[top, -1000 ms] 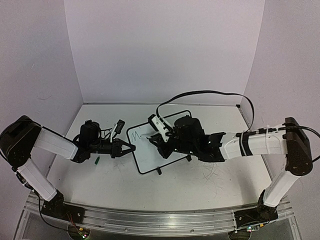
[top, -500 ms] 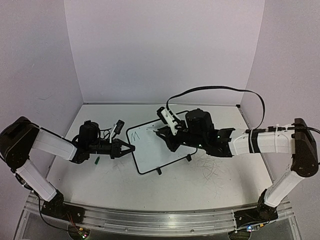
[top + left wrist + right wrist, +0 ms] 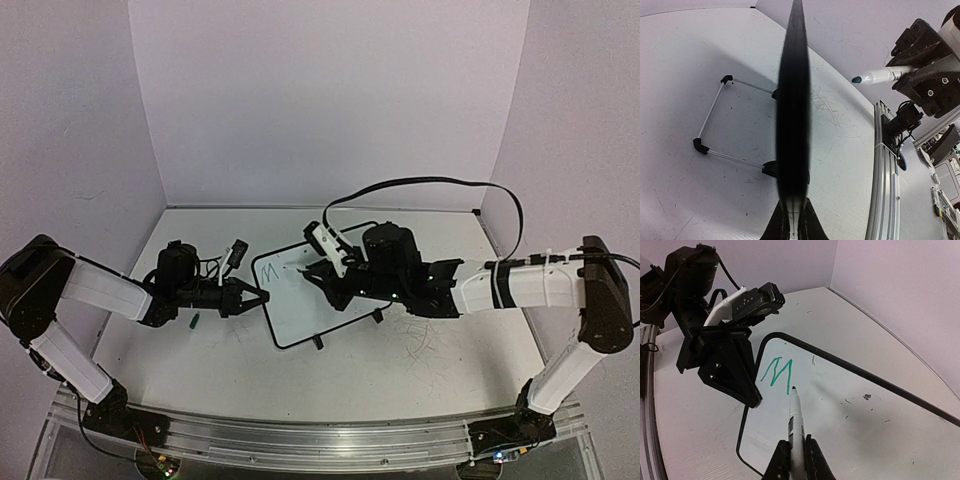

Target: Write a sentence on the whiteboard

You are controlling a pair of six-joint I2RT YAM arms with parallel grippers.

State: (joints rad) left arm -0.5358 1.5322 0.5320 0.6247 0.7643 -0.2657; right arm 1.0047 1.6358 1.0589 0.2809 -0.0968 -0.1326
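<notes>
Mid-surface, slightly left of centre: the whiteboard sits angled. It looks propped at a slant on a wire stand behind it, with 2 black feet on its near edge. Left tool is pinched tight on the board's left edge, steadying it. In the left wrist view the board runs edge-on straight out of the closed fingers. Right tool reaches in from the right, clamped narrow on a marker whose barrel points left across the board.

Step in hand: writing, very early. Only 1 green M-shaped mark is there, near the board's far-left corner; the rest of the face is blank. Marker tip sits at the foot of that mark's last stroke. Left wrist view shows a gap between tip and board face, so I'd call it lifted, between strokes. Right wrist view alone can't settle contact.

Next move, my read: shift the tip right of the M by a letter space, bring it in until it just touches, then draw letter 2. That needs light, even pressure. Too much and the board could pivot in the left tool or skid on the surface. The line should run toward the free right side, where there's plenty of room.

Small green piece lies under the left arm. Likely the cap, but it's too small to be sure.
</notes>
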